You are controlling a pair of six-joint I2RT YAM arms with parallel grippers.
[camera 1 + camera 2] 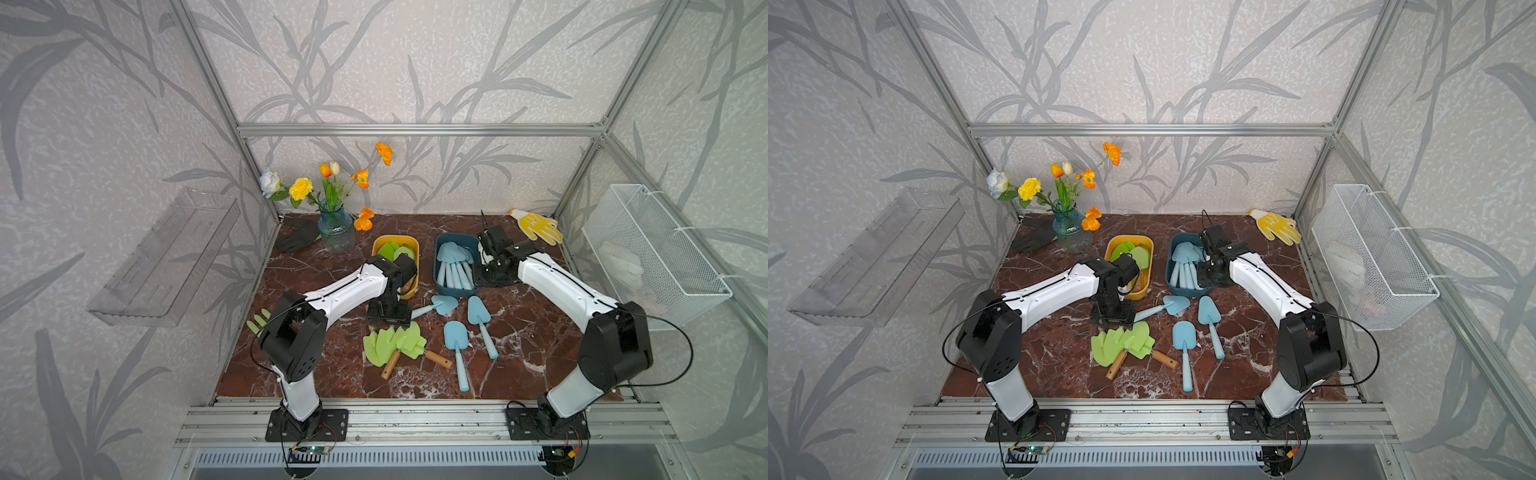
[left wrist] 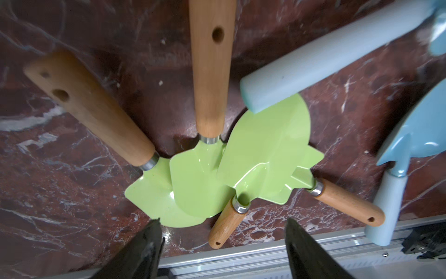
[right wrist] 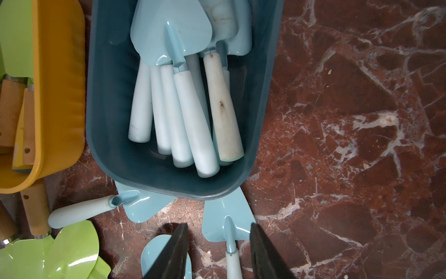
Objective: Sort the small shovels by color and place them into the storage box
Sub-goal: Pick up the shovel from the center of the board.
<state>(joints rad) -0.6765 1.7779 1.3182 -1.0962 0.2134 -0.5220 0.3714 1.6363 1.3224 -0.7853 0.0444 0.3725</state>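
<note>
You have both claws spread and empty over the shovels.
Your left gripper [image 2: 223, 221] hovers above the green shovels [image 2: 198, 183], heaped mid-table, handles fanned near and far. Your right gripper [image 3: 218, 224] hangs by the blue box [image 3: 106, 101], whose blue shovels [image 3: 183, 113] lie blades far, handles near.

The counter [image 1: 316, 374] is dark red-brown marble with white veins. Under the black left tool [image 2: 223, 221] lie green shovels [image 2: 198, 183] with lime blades, tan wooden handles and silver collars. Ahead of the black right tool [image 3: 218, 225], the blue shovels [image 3: 193, 120] are pale blue throughout, one handle stained brownish. They lie inside a dark teal box [image 3: 108, 120], and beside it is a mustard-yellow box [image 3: 60, 96]. The walls [image 1: 415, 62] are grey with darker leaf patterns.
</note>
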